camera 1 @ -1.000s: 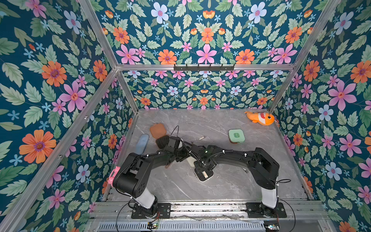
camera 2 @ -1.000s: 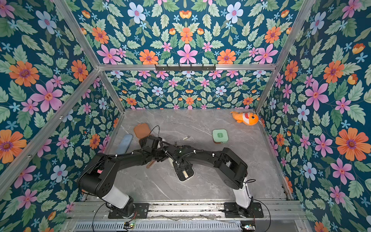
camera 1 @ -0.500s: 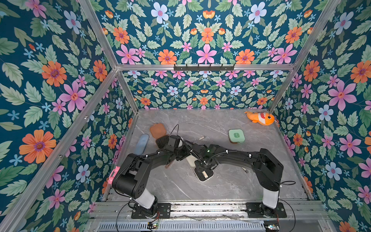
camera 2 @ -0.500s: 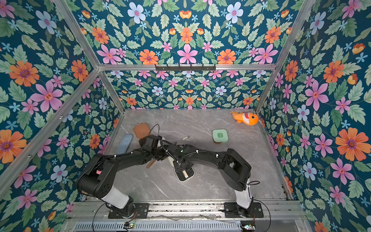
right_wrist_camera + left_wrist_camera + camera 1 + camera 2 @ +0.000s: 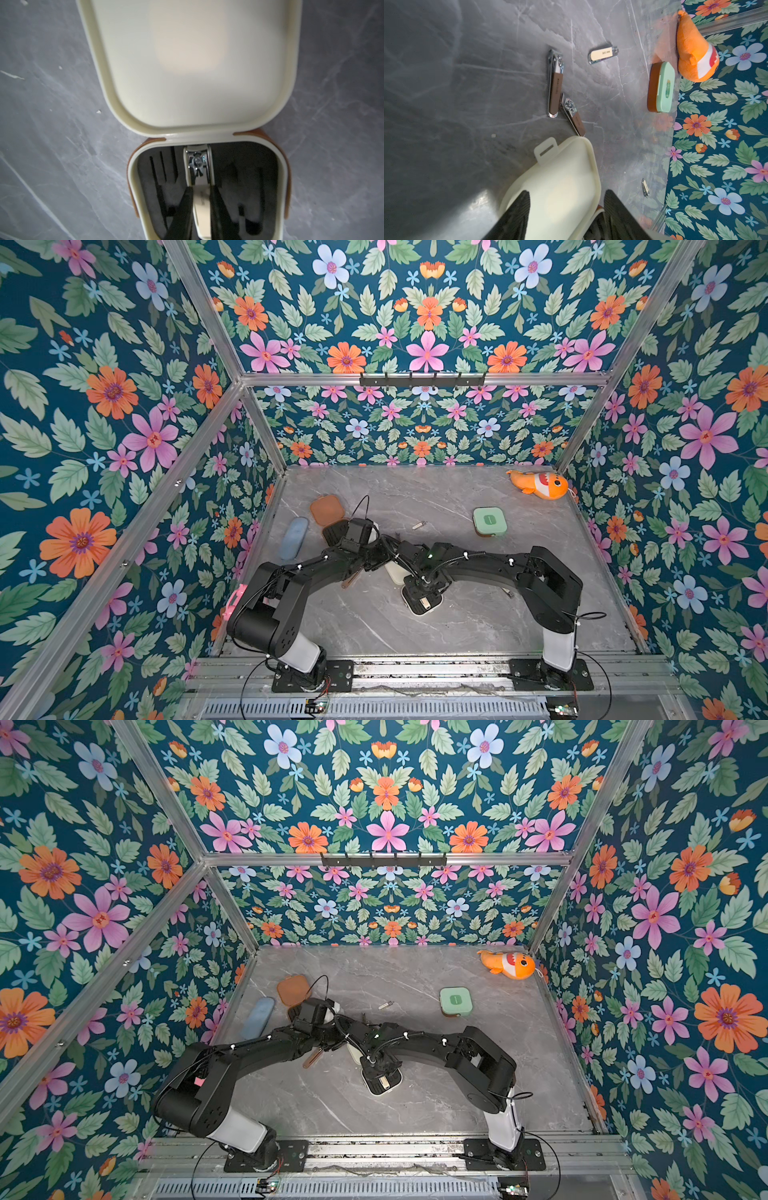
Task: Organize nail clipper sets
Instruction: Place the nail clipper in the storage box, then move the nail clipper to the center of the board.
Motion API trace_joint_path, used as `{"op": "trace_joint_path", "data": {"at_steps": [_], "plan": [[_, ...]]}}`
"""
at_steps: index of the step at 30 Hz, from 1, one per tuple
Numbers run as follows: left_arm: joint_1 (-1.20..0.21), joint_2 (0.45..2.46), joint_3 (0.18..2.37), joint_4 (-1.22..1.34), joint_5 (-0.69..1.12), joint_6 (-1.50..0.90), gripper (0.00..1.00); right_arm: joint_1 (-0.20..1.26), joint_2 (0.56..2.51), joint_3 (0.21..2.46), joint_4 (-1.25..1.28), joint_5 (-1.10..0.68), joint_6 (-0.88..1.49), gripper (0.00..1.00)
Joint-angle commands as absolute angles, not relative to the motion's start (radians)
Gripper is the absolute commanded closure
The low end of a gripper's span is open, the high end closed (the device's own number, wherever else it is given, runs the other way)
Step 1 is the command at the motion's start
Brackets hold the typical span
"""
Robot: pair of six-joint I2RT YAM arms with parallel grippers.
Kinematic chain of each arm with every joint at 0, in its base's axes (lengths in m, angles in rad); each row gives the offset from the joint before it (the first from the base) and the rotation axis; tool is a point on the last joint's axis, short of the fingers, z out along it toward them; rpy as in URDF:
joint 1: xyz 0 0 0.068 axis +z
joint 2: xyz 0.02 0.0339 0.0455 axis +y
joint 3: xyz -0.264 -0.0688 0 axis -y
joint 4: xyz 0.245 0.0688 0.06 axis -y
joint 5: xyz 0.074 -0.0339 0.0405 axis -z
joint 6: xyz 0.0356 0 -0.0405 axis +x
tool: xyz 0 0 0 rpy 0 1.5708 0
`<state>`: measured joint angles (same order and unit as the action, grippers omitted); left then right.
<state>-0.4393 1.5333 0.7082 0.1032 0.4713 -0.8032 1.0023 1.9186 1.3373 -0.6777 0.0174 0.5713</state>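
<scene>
Cream case (image 5: 420,609) of a nail clipper set lies open just below the middle of the frame in both top views, on the grey marble table (image 5: 478,614). The right gripper (image 5: 201,188) pinches a cream-handled clipper (image 5: 199,174) inside the case's black tray (image 5: 239,176). The left gripper (image 5: 566,193) is part open near the opened lid (image 5: 560,176), holding nothing. The mint green case (image 5: 489,521) sits closed at centre right; the brown case (image 5: 328,510) lies open at centre left
</scene>
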Motion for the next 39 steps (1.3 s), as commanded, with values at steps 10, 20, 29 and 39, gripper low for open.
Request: {"op": "trace_joint_path", "data": {"at_steps": [10, 20, 29, 39], "plan": [[-0.432, 1.358, 0.764, -0.045, 0.369, -0.752, 0.34, 0.898, 1.701, 1.31, -0.729, 0.1, 0.572, 0.56], [-0.388, 1.232, 0.67, -0.092, 0.313, -0.75, 0.28, 0.746, 1.618, 1.264, -0.755, 0.147, 0.555, 0.34], [-0.37, 1.203, 0.601, -0.076, 0.328, -0.757, 0.28, 0.605, 1.6, 1.185, -0.757, 0.113, 0.573, 0.27], [-0.365, 1.259, 0.615, -0.034, 0.35, -0.756, 0.28, 0.576, 1.609, 1.092, -0.603, -0.052, 0.647, 0.3]]}}
